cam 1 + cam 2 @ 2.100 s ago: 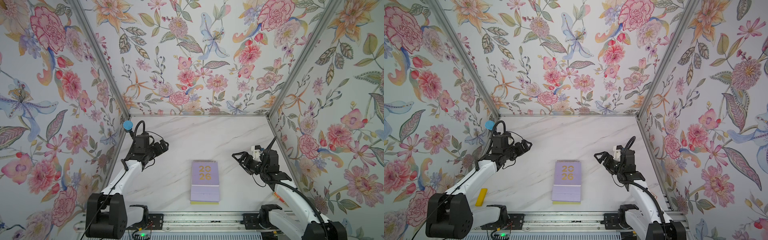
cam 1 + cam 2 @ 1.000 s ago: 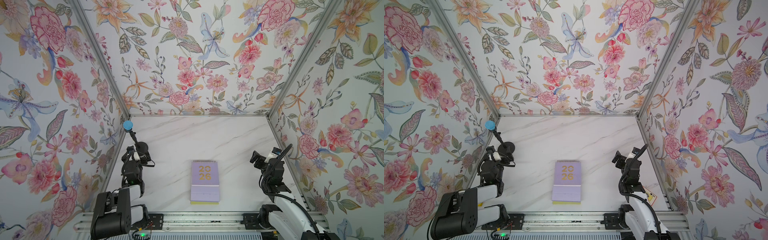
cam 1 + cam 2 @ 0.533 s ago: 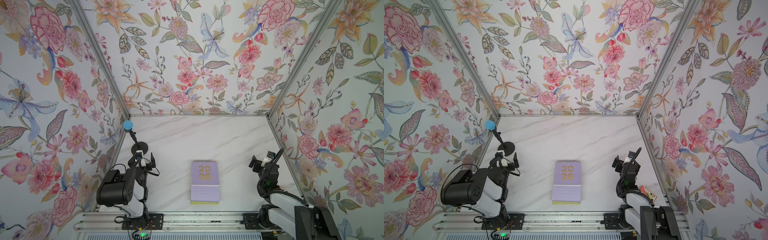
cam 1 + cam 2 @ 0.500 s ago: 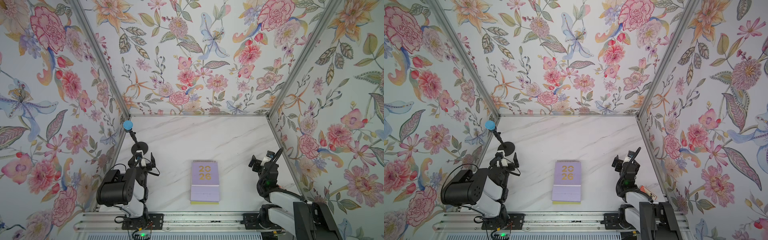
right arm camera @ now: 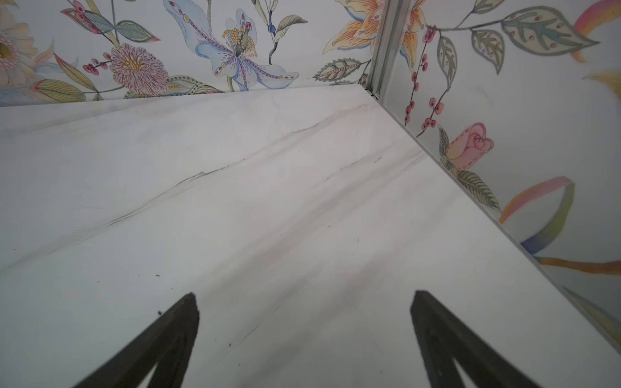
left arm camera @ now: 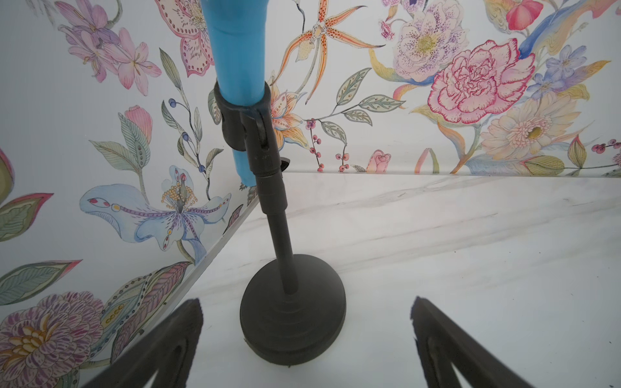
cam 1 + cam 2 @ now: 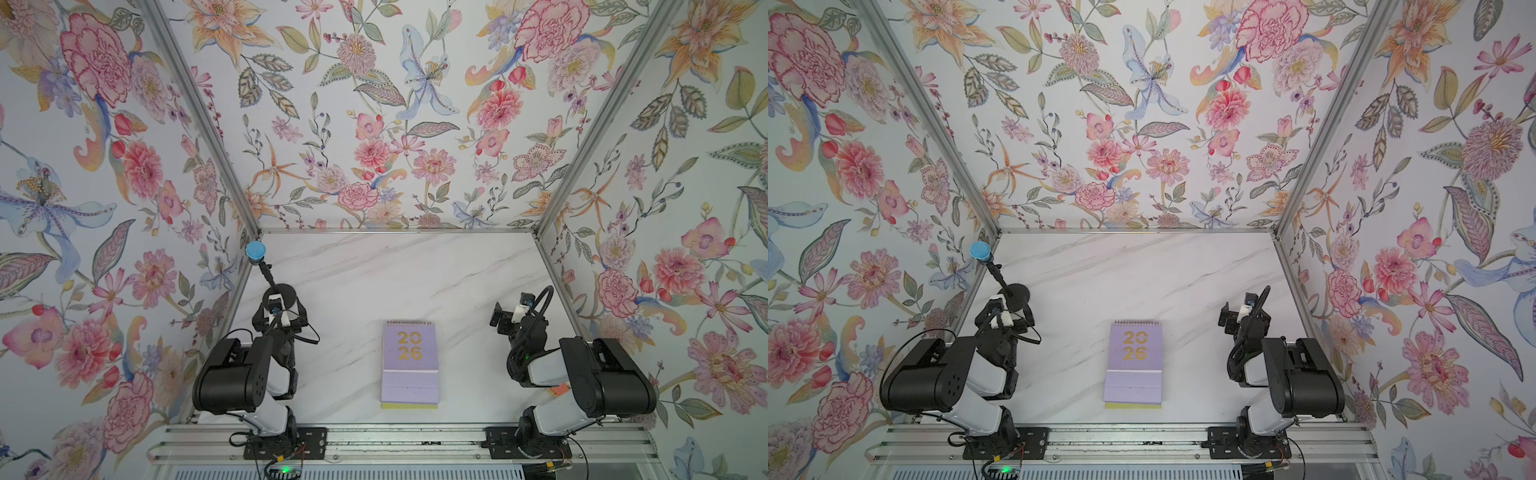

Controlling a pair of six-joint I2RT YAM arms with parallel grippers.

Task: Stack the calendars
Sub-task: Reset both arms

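The calendars (image 7: 410, 361) lie in one flat stack at the front middle of the marble table in both top views (image 7: 1133, 361). The top one is lilac with gold "2026" print, and a yellow-green edge (image 7: 409, 405) shows under its near end. My left gripper (image 7: 278, 316) is drawn back at the front left, open and empty, with a stand's black base just ahead of its fingers in the left wrist view (image 6: 305, 302). My right gripper (image 7: 509, 318) is drawn back at the front right, open over bare table (image 5: 304, 295). Neither gripper touches the stack.
A blue-topped microphone (image 7: 255, 250) on a black stand (image 6: 292, 309) is by the left wall. A bit of an orange-red card box (image 7: 559, 390) shows under the right arm. Flowered walls (image 7: 374, 124) close in three sides, and a metal rail (image 7: 395, 440) runs along the front.
Both arms have folded back from their stretched-out poses toward the front rail. Both grippers stay open. The stack has not moved.
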